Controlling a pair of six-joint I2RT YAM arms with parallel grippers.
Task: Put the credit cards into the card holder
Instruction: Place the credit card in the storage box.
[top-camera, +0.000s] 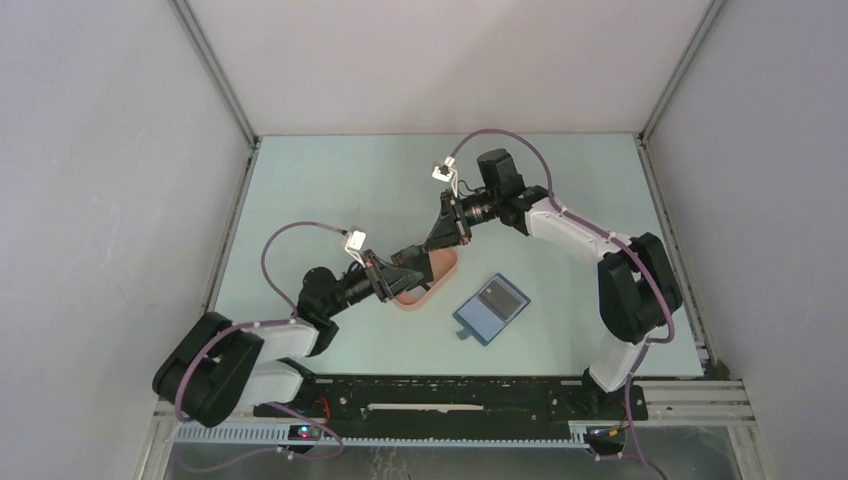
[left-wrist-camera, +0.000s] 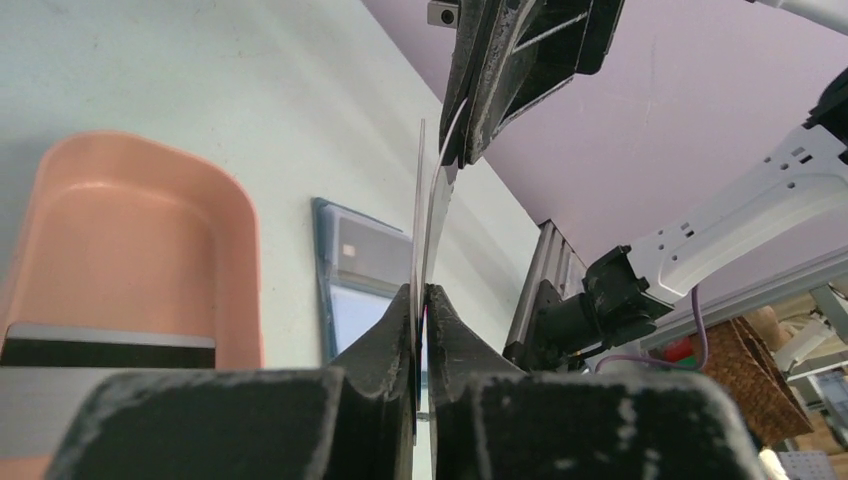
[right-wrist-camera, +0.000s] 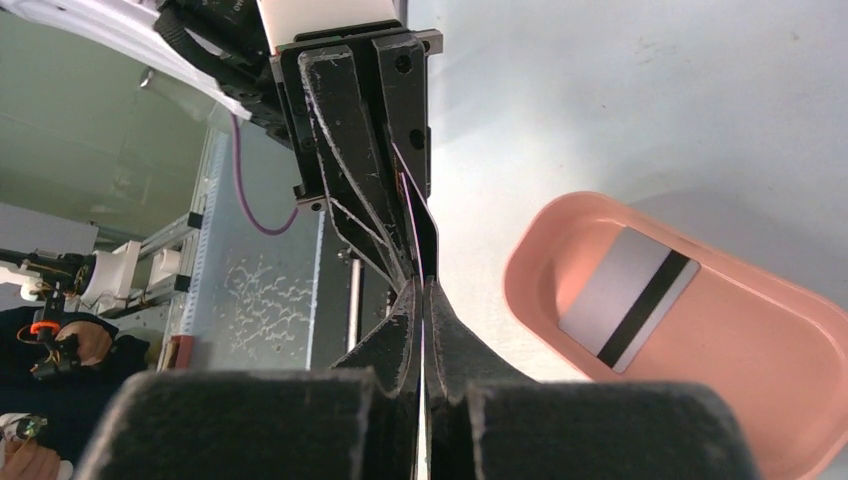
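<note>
Both grippers meet over the pink tray and are shut on opposite ends of a thin credit card (left-wrist-camera: 419, 200), whose dark flat face shows in the top view. In the left wrist view a second thin, bowed edge runs beside it; I cannot tell whether that is another card. My left gripper (left-wrist-camera: 421, 292) (top-camera: 403, 273) pinches the near end and my right gripper (right-wrist-camera: 423, 285) (top-camera: 440, 243) pinches the far end. A grey card with a black stripe (right-wrist-camera: 630, 300) (left-wrist-camera: 110, 345) lies in the tray. The blue card holder (top-camera: 491, 308) (left-wrist-camera: 355, 290) lies open on the table to the right of the tray.
The pink oval tray (top-camera: 412, 302) (right-wrist-camera: 520, 270) sits under the two grippers at the table's middle. Grey walls close the table on the left, back and right. The arms' black base rail (top-camera: 450, 392) runs along the near edge.
</note>
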